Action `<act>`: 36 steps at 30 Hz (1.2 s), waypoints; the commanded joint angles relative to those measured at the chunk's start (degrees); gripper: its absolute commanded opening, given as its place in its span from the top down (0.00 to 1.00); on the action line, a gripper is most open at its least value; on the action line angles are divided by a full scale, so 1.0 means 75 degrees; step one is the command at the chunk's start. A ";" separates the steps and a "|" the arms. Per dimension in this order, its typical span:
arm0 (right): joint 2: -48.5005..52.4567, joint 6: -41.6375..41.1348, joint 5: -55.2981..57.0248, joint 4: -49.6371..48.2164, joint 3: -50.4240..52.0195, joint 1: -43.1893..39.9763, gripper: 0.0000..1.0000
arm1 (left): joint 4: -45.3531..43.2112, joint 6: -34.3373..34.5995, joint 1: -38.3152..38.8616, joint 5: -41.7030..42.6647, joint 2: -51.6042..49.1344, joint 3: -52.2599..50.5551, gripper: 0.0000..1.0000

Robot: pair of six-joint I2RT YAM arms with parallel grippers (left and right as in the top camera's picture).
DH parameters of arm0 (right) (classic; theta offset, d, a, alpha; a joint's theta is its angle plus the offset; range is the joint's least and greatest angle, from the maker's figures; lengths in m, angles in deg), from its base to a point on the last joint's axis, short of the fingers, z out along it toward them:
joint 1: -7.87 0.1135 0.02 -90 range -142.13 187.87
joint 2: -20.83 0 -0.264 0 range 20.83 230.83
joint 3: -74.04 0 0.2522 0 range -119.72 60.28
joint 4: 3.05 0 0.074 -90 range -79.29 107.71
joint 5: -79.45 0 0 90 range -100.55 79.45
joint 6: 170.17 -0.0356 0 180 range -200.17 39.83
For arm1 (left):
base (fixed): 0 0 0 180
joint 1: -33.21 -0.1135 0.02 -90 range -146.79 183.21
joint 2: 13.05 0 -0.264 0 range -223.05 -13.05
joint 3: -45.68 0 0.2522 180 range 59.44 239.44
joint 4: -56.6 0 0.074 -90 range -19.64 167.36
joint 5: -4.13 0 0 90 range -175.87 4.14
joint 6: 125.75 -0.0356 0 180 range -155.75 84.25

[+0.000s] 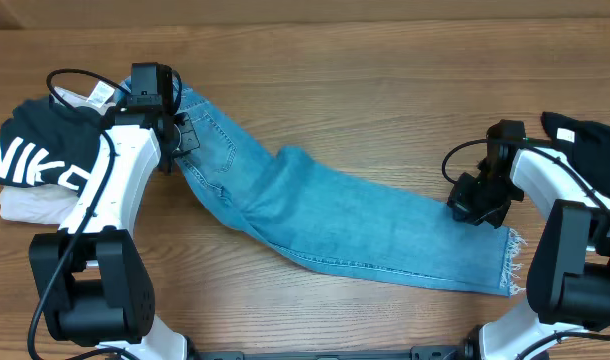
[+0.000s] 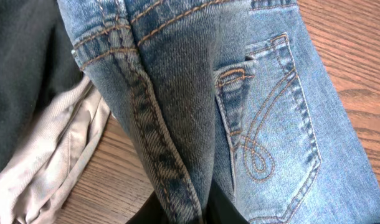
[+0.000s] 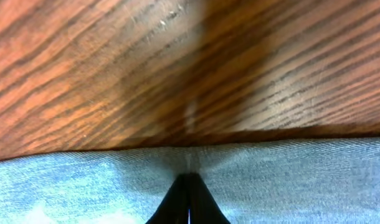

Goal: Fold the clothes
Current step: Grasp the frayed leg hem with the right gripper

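While the left pincer clamps jeans and the right pincer is shut over them, black top reads "NIKE".

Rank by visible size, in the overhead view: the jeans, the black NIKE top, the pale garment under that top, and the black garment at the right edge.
1. light-blue jeans
2. black NIKE top
3. Unsure: the black garment and the pale garment look alike in size, and both are partly hidden.

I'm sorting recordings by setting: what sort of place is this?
Likely a robotics lab bench, not a home: a left arm and right arm fixed at a wooden table, jeans spread across it, a black lettered top and another black garment at its ends.
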State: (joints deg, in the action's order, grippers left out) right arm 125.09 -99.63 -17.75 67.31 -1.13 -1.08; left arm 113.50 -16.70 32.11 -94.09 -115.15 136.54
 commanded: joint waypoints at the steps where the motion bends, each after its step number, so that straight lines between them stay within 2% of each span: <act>1: -0.0058 -0.0038 0.0472 0.0446 -0.0335 0.0006 0.89 | 0.0015 -0.0175 0.0050 -0.0105 0.0259 0.0251 0.83; 2: -0.0058 -0.0166 0.0828 0.0711 -0.0466 -0.0064 0.79 | 0.0023 -0.0175 0.0050 -0.0105 0.0259 0.0251 0.83; 3: -0.0061 -0.0239 0.0953 0.0918 -0.0609 -0.0227 0.55 | 0.0026 -0.0184 0.0050 -0.0105 0.0259 0.0251 0.83; 4: -0.0064 -0.0236 0.0938 0.0976 -0.0691 -0.0417 0.42 | 0.0009 -0.0300 0.0050 -0.0111 0.0259 0.0251 0.82; 6: -0.0087 -0.0085 0.0647 0.0962 -0.0723 -0.0825 0.30 | -0.0035 -0.0411 0.0050 -0.0166 0.0259 0.0251 0.78; 8: -0.0087 0.0367 0.0146 0.0965 -0.0691 -0.1169 0.27 | -0.0044 -0.0490 0.0050 -0.0160 0.0259 0.0251 0.77; 13: -0.0085 0.0175 0.0137 0.0297 0.0012 -0.1233 0.23 | -0.0044 -0.0490 0.0050 -0.0160 0.0259 0.0251 0.75; 14: -0.0085 0.0009 0.0055 0.0108 0.0181 -0.1169 0.25 | -0.0044 -0.0490 0.0050 -0.0160 0.0259 0.0251 0.75; 16: -0.0085 -0.0064 0.0000 -0.0102 0.0379 -0.1093 0.41 | -0.0050 -0.0487 0.0050 -0.0160 0.0259 0.0251 0.75; 17: -0.0085 -0.0099 0.0003 -0.0149 0.0458 -0.1049 0.51 | -0.0050 -0.0487 0.0050 -0.0160 0.0259 0.0251 0.75; 20: -0.0102 -0.0087 -0.0189 -0.0128 0.0452 -0.1029 0.91 | -0.0064 -0.0490 0.0050 -0.0160 0.0259 0.0251 0.74; 21: -0.0131 0.0009 -0.0306 -0.0041 0.0367 -0.1029 0.96 | -0.0070 -0.0490 0.0050 -0.0160 0.0259 0.0251 0.74; 29: -0.1737 0.0254 -0.0405 0.1824 -0.1419 -0.1029 0.96 | -0.0070 -0.0493 0.0050 -0.0163 0.0259 0.0251 0.73; 34: -0.2509 0.0629 -0.1673 0.1186 -0.1641 -0.1029 0.96 | -0.0055 -0.0530 0.0050 -0.0160 0.0259 0.0251 0.74; 36: -0.2547 0.1349 -0.2588 0.0775 -0.1641 -0.1029 0.96 | 0.0044 -0.0612 0.0050 -0.0160 0.0259 0.0289 0.75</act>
State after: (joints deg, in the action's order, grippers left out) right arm 107.00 -95.65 -27.81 75.92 -12.27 -8.91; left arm 113.26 -19.59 32.11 -94.71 -115.15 136.74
